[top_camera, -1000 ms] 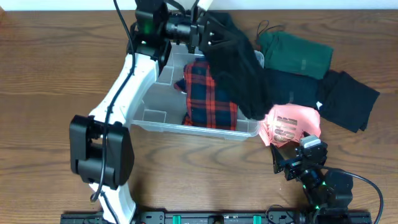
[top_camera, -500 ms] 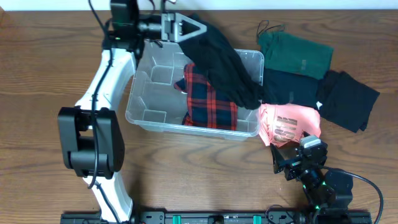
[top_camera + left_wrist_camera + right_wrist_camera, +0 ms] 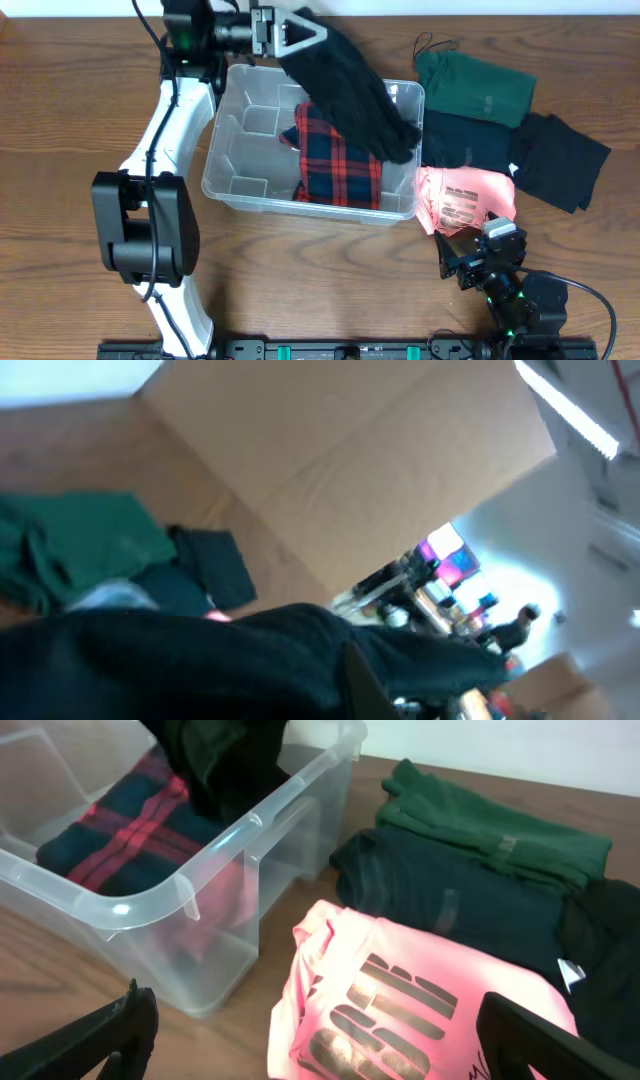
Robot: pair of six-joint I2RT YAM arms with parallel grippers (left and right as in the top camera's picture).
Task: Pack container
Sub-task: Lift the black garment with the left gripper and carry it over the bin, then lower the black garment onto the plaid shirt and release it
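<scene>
Container (image 3: 240, 160), a clear bin, sits upper middle in the overhead frame, with a red-and-blue plaid garment (image 3: 335, 165) folded in its right half. At the top edge, over the bin's far rim, the left gripper (image 3: 300, 35) is clamped on a black garment (image 3: 355, 95) that drapes down and to the right across the plaid one toward the bin's right wall. At lower right, the right gripper (image 3: 320, 1040) rests with its fingers spread wide and empty, just below a pink shirt (image 3: 465, 200) beside the bin's near right corner.
</scene>
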